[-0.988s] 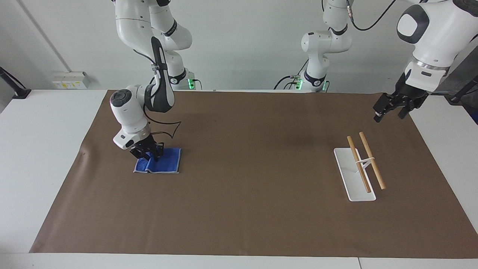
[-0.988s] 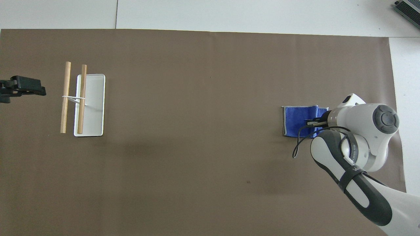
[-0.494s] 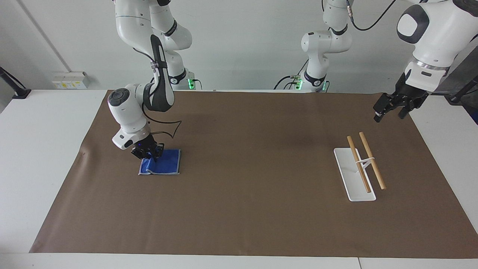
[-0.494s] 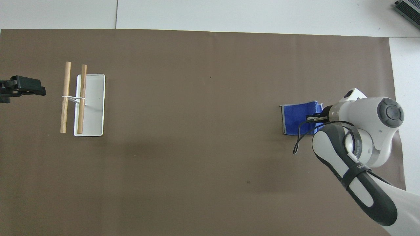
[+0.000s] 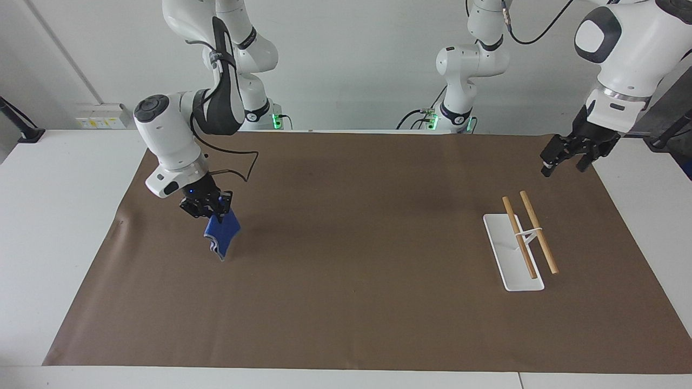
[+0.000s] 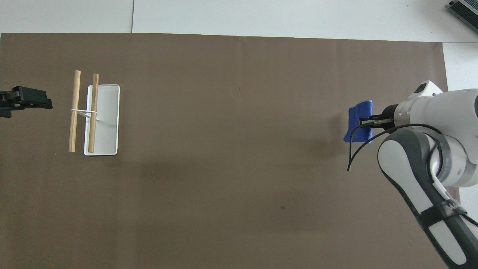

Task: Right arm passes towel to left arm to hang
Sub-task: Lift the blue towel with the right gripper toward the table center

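The right gripper (image 5: 213,212), fingers pinched on the towel (image 5: 220,233), holds it hanging lengthwise downward above the tabletop (image 5: 346,259); the waiting left gripper (image 5: 563,160) is spread wide.

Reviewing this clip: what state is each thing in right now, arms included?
towel: lifted off the mat, hanging crumpled from the right end effector.
right end effector: shut on the towel, over the mat.
left end effector: open, empty, waiting near the rack.
rack: upright, both wooden bars bare.
mat: lying flat.
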### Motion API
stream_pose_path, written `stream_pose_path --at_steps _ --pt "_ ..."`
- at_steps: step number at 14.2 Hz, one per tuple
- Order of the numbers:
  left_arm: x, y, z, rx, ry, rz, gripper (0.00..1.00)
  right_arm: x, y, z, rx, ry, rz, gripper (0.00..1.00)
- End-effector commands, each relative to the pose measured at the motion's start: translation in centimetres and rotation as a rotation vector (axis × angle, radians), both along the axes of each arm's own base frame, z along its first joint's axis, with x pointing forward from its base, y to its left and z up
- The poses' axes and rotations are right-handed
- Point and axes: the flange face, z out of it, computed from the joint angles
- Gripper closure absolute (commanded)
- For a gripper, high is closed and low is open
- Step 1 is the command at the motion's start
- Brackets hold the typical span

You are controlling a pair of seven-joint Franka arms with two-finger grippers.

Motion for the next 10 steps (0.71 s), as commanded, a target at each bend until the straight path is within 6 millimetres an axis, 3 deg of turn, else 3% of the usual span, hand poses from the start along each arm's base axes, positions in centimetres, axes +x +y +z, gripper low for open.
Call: stream_pose_path --at_steps 1,2,5,10 --pt "-0.4 0.3 0.4 -0.011 0.009 0.003 0.00 0.6 2.8 3.8 0.142 -0.014 -0.024 1.00" --pt "-0.4 0.3 0.4 -0.011 0.009 0.003 0.00 0.8 3.4 4.3 0.215 -0.019 -0.052 1.00" --pt "-0.4 0.3 0.4 -0.011 0.009 0.003 0.00 1.4 7.9 5.7 0.373 -0.026 -0.114 1.00" --pt "-0.4 0.3 0.4 -0.011 0.009 0.003 0.00 0.6 18.4 7.4 0.551 0.037 -0.364 1.00"
